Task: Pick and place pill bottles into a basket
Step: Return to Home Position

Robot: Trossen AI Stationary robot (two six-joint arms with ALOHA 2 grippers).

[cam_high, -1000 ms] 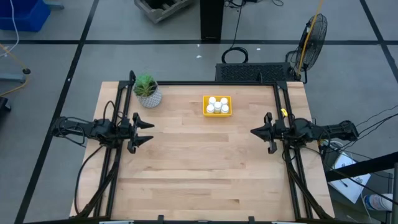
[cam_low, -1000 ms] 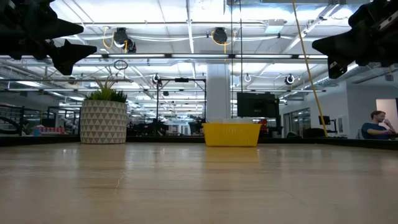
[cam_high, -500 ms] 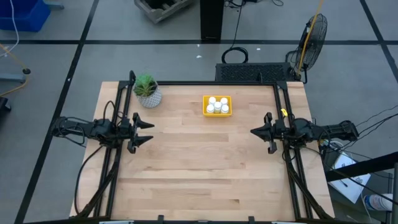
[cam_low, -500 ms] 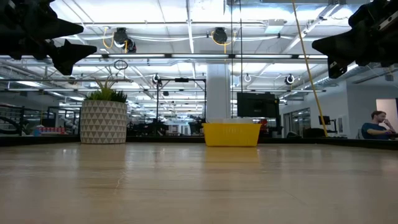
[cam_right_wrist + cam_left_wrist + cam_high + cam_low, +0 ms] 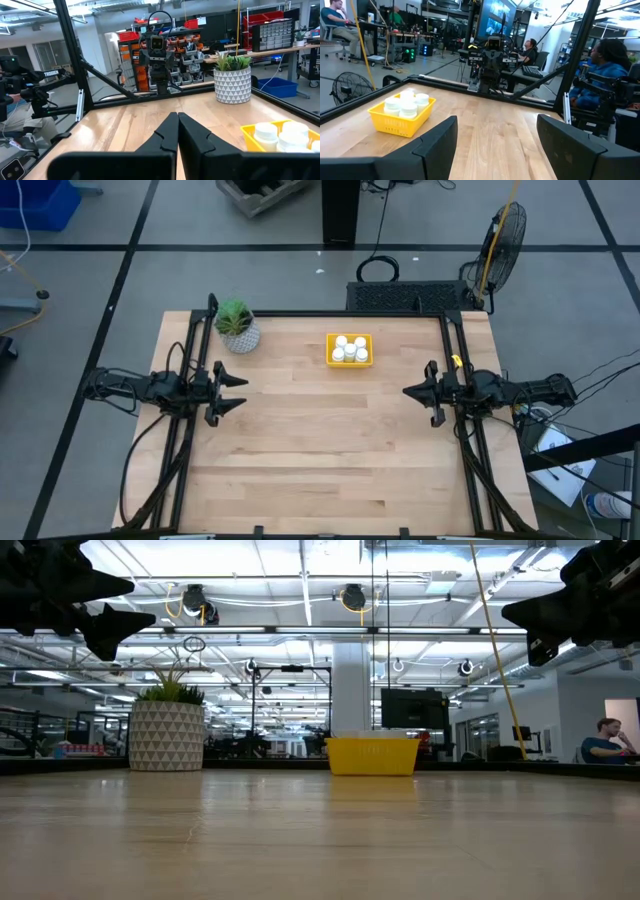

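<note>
Right: left tool (image 5: 238, 392) has its fingers spread wide, holding nothing, well apart from the basket (image 5: 329, 350) on its left. Right tool (image 5: 406, 391) has fingers pressed together, holding nothing, well apart on the basket's right. Pill bottles (image 5: 349, 348) sit clustered inside the basket. Plant pot (image 5: 240, 335) stands left of the basket on the desk (image 5: 320, 450).

Near the far edge of the surface (image 5: 320, 450), a yellow basket (image 5: 349, 364) packed with white pill bottles (image 5: 349, 348). By the far left corner, a potted plant (image 5: 238, 327). At the left edge, left tool (image 5: 240, 391), fingers spread; at the right edge, right tool (image 5: 408, 392), fingers together.
</note>
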